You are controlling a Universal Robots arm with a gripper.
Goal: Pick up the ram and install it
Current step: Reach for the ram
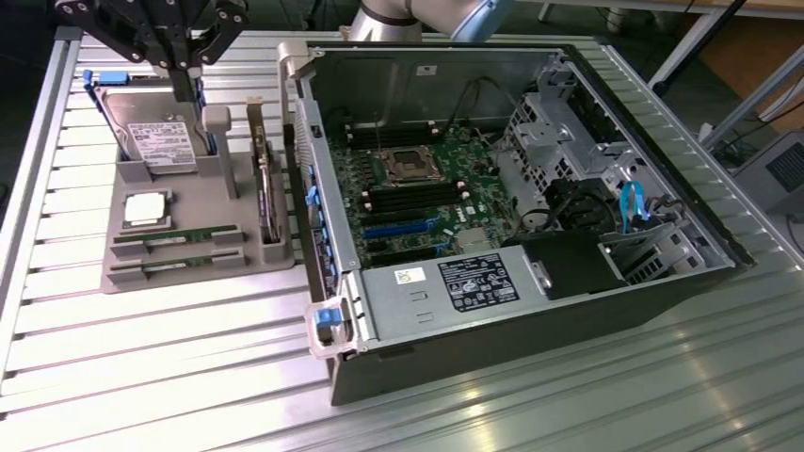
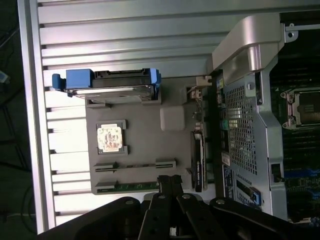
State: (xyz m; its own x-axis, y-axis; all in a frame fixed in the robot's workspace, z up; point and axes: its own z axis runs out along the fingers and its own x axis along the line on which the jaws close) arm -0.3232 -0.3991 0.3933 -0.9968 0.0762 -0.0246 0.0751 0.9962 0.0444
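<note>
Your claw [image 1: 187, 87] shut, nothing held, hanging above grey holder, near ram's right end. Ram [image 1: 176, 237] well below claw, near silver chip [image 1: 147, 209], slotted in grey holder [image 1: 207, 209] beside twin stick [image 1: 176, 266]. Slots likely keep it steady for pinching. Computer case [image 1: 377, 66] lies open beside holder.

Work surface: slatted alu table [image 1: 151, 377], strong light glare in patches. Beyond it, exterior view's right: metal frame legs [image 1: 688, 42], brown floor [image 1: 754, 66], grey cabinet [image 1: 781, 174].
</note>
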